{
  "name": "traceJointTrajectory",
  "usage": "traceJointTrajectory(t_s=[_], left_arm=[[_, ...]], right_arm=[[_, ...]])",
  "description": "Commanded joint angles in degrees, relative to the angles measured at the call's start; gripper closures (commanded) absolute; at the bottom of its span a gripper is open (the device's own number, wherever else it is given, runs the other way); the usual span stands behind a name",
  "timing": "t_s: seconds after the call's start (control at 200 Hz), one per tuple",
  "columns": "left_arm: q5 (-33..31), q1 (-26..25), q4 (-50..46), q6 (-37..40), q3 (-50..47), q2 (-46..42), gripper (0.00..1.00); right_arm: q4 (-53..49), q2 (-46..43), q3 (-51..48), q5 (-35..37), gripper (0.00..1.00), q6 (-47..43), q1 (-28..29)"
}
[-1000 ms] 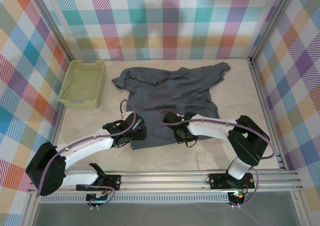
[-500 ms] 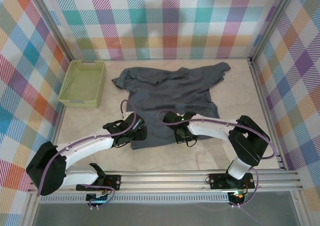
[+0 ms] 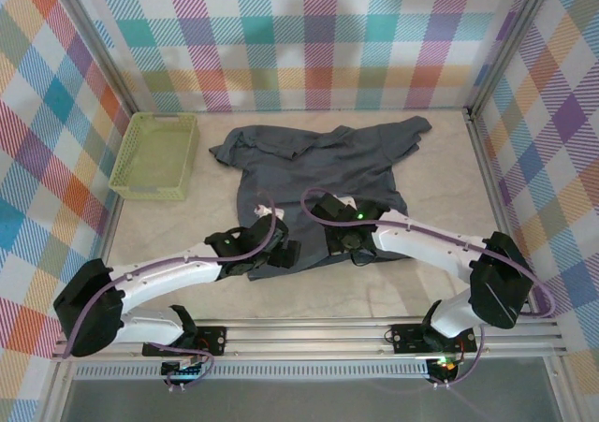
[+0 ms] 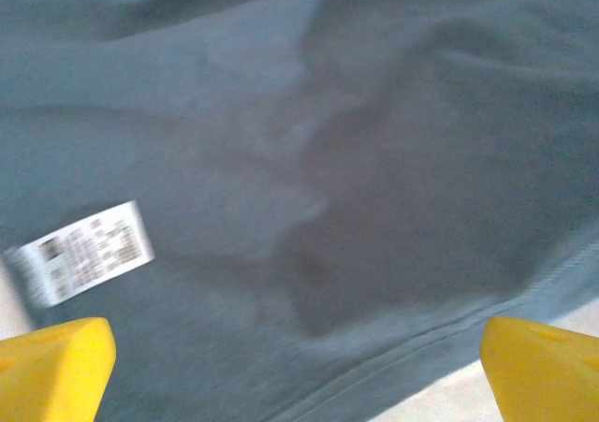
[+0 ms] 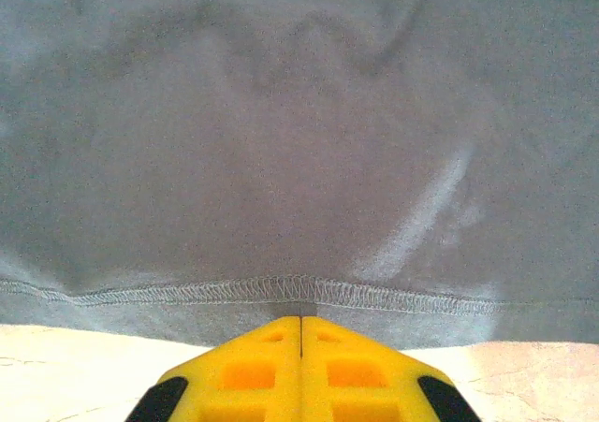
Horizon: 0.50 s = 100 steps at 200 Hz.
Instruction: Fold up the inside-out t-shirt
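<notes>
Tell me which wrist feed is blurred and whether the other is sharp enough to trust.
Left wrist: motion-blurred, the t-shirt creases smeared and the white care label unreadable. Right wrist: sharp, hem stitching crisp above the shut right fingers. Top external: evenly lit, no glare.

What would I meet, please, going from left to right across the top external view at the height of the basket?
Left plaid wall → lime-green basket → dark grey t-shirt → right plaid wall.
</notes>
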Motion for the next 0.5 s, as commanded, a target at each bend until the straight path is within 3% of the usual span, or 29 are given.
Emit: traceJointTrajectory(t_s=[0.0,0.155,0.29,0.39,0.495], left_arm=[[0.9,-3.5,6.8,5.0,2.8,3.8,0.0],[1.3,-7.5,11.3,7.7,5.9,9.1,0.0],[2.2,-8.1,15.6,8.1,7.4,13.1,0.0],[-6.3,-8.0,12.8,6.4,10.5,16.2,0.0],[-13.8,-7.9,12.1,5.6,11.4,16.8,0.13]], right_arm=[[-1.3,-2.4,0.9,-2.0,1.0,0.3,-1.0],[0.8,-6.0,1.4,-5.4,1.0,-0.1,-2.7],[1.1,-8.1,2.4,-6.2,1.0,-0.1,-4.0],[1.1,-9.5,2.4,-6.5,1.0,-0.2,-4.5],[0.7,-11.2,1.7,-6.1,1.0,0.0,-5.1]])
